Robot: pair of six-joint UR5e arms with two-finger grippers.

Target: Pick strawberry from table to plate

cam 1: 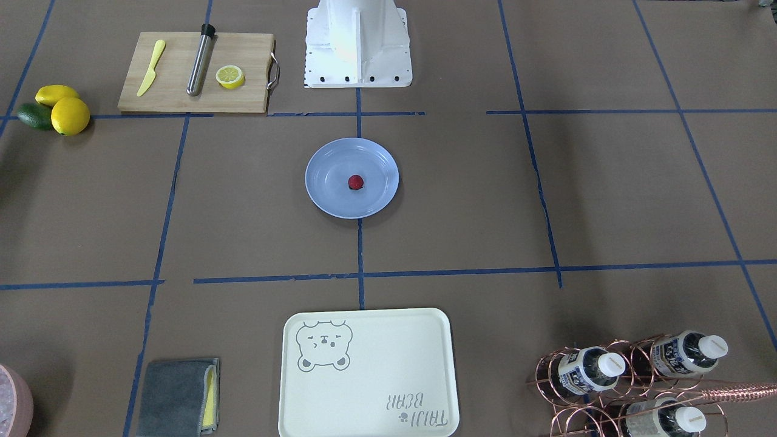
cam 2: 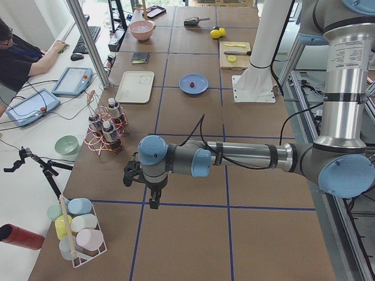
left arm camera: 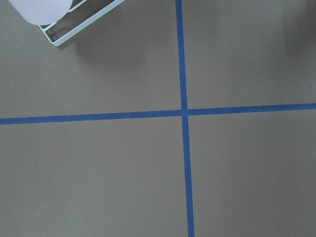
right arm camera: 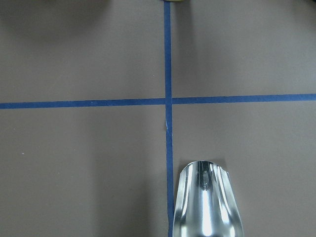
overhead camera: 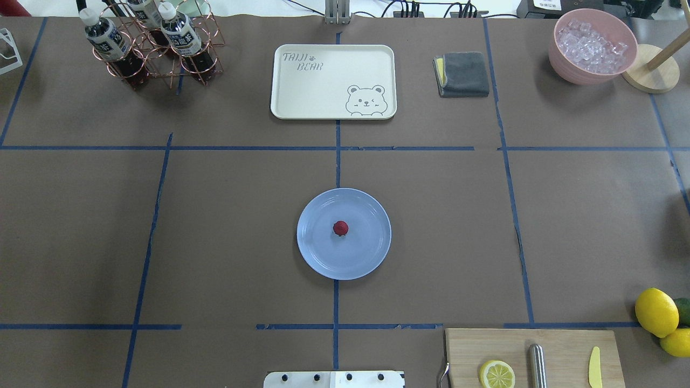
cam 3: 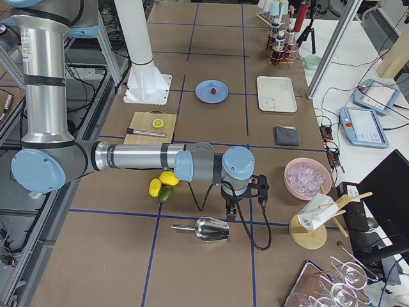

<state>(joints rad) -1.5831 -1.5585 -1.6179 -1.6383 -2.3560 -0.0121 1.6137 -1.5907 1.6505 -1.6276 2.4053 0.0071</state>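
The small dark-red strawberry lies near the middle of the light-blue plate, which rests at the centre of the brown table. Neither arm is near the plate. In the exterior left view, the left gripper hangs over the table's far left end, well away from the plate. In the exterior right view, the right gripper hangs just above a metal scoop at the right end. Both grippers show only in the side views, and both are open.
A cutting board carries a lemon half, a steel rod and a yellow knife. Lemons, a cream bear tray, a bottle rack, a grey cloth and an ice bowl ring the table. A person sits at the far side table.
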